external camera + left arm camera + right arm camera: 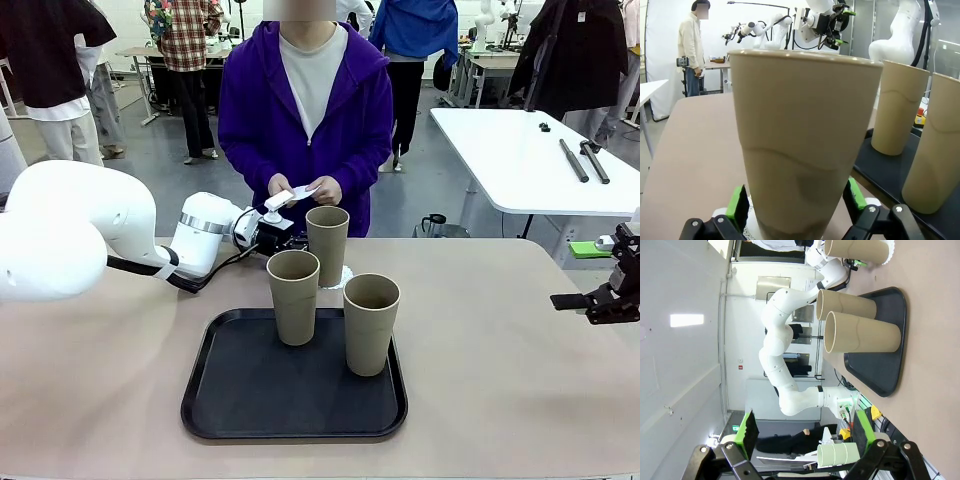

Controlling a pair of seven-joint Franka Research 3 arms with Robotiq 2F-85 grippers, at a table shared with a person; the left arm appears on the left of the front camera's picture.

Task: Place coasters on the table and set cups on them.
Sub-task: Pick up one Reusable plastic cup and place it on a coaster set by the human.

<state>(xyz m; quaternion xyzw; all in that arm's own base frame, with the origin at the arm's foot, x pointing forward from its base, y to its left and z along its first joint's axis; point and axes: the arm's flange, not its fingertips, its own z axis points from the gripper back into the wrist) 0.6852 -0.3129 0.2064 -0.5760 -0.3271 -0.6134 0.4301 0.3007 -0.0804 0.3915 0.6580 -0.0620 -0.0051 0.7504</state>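
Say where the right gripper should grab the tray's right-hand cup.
Grip the cup on its side wall at mid-height, level, from the robot's right. It stands upright and widens upward, so it likely won't slip through the grip. The tray has a lip that blocks a low grip; the other tray cup crowds its left. The right gripper is open on that side.

Front cam across table [500, 330] toward person [305, 110]; L wrist cam tight on cup [800, 140]; R wrist rolled, farther; tray [250, 395] shared

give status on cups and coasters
Left pincer flanks tan tapered tumbler on white lacy paper doily, grip unclear. Right pincer open, empty. Two more tumblers on black rectangular tray. Nothing blocking.
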